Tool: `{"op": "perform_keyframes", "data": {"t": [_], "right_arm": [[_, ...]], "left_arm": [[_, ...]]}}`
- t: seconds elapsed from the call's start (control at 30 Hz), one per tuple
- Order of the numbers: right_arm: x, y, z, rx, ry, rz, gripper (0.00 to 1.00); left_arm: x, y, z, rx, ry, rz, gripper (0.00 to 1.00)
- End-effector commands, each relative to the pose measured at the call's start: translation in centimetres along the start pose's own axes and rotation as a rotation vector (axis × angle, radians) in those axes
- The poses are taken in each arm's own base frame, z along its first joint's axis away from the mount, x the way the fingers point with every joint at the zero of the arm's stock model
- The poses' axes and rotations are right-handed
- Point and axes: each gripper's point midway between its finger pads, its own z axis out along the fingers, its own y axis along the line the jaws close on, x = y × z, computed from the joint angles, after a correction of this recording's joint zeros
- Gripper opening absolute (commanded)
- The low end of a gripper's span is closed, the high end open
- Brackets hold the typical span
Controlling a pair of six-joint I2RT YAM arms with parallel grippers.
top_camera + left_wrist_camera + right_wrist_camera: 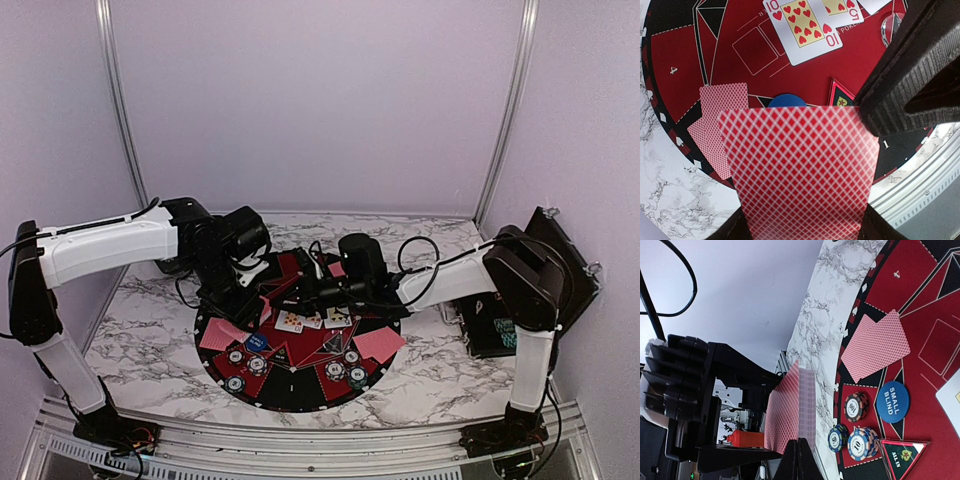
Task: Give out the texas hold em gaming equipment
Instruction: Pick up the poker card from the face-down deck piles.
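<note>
Meanwhile, two arms meet over one deck (800, 175).
Poker chips (246, 364) line the near rim of the mat (292, 398), with dealt cards (378, 344) behind and face-up cards (312, 320) mid-mat. Farther back, the left gripper (258, 298) clamps the deck, likely offering it so single cards peel off. Both wrist views show the right gripper (799, 452) pinched shut at the deck's edge; whether it holds a card cannot be told.

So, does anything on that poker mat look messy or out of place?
Only slightly. The ten of hearts lies beside an empty printed outline, not in it, overlapping the next card. The face-down pair near the mat's edge lies skewed, one card crossing the other. Nothing looks spilled or damaged.
</note>
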Motion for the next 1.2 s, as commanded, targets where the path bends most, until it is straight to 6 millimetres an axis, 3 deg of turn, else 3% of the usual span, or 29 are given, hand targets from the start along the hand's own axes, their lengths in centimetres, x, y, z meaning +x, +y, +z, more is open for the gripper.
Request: {"op": "perform_keyframes", "data": {"t": [0.0, 1.17], "right_arm": [[-1.3, 0.8, -0.1, -0.011, -0.028, -0.022, 0.00], [-4.5, -0.4, -2.4, 0.046, -0.096, -0.044, 0.00]], "left_arm": [[0.4, 0.1, -0.8, 0.008, -0.010, 0.004, 0.53], [0.6, 0.2, -0.8, 0.010, -0.011, 0.004, 0.53]]}}
